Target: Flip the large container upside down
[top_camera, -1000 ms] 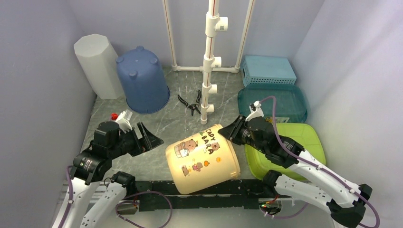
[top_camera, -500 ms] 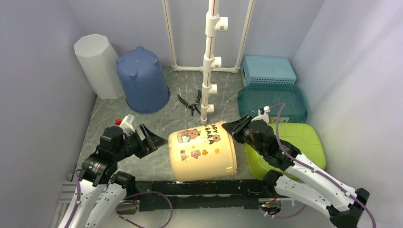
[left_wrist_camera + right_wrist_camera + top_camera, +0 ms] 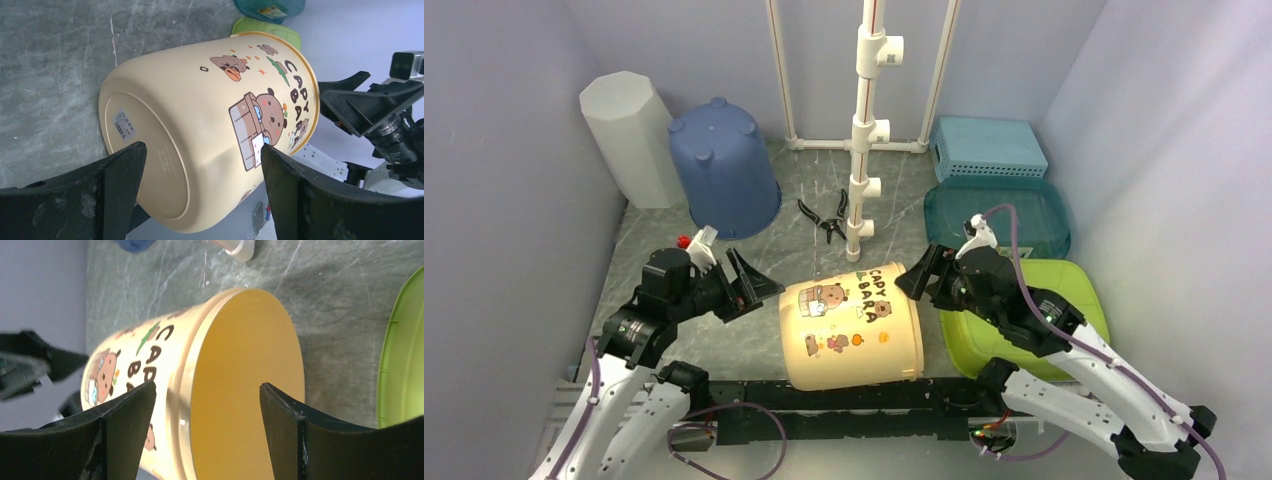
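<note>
Container on its side between two wide pincers, held by neither.
Left pincer (image 3: 754,292) gapes wide just beside the base of the cream container (image 3: 854,325), which lies tipped over on the grey counter (image 3: 794,250) near its front edge. Its mouth faces the right pincer (image 3: 921,280), also spread wide and gripping nothing. Likely risk: being loose and round, the container could roll toward the front edge or against the green tray (image 3: 1064,290) if a finger nudges it, and a grip on the thin rim may slip mid-turn. Lettering (image 3: 299,107) by the rim reads "CAPY BARA", beside cartoon capybaras. The barcode sticker (image 3: 124,124) on the base is too small to read.
</note>
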Action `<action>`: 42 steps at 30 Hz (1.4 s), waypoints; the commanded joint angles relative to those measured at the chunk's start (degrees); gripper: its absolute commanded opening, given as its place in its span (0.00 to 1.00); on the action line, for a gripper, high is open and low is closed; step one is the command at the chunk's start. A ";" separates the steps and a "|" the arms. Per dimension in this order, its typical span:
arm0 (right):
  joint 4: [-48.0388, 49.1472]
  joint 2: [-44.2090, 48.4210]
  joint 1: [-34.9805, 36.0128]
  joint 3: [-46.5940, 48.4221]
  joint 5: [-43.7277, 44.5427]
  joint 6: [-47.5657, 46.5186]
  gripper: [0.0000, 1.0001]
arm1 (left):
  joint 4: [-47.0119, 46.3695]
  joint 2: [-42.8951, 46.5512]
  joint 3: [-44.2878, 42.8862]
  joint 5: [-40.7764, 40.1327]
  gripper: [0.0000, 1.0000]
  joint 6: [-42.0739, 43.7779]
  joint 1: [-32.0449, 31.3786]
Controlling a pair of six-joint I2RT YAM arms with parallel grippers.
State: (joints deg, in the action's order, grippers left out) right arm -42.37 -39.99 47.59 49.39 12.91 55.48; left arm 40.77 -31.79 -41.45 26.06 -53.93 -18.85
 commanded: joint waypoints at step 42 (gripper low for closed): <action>26.66 -6.83 0.09 -12.30 -18.48 12.57 0.06 | 7.05 -0.35 -7.28 -3.42 0.89 6.37 -0.05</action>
State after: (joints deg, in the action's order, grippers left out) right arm -12.86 -44.49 47.37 36.99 0.05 72.10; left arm 47.13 -31.29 -46.83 23.53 -49.60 -18.83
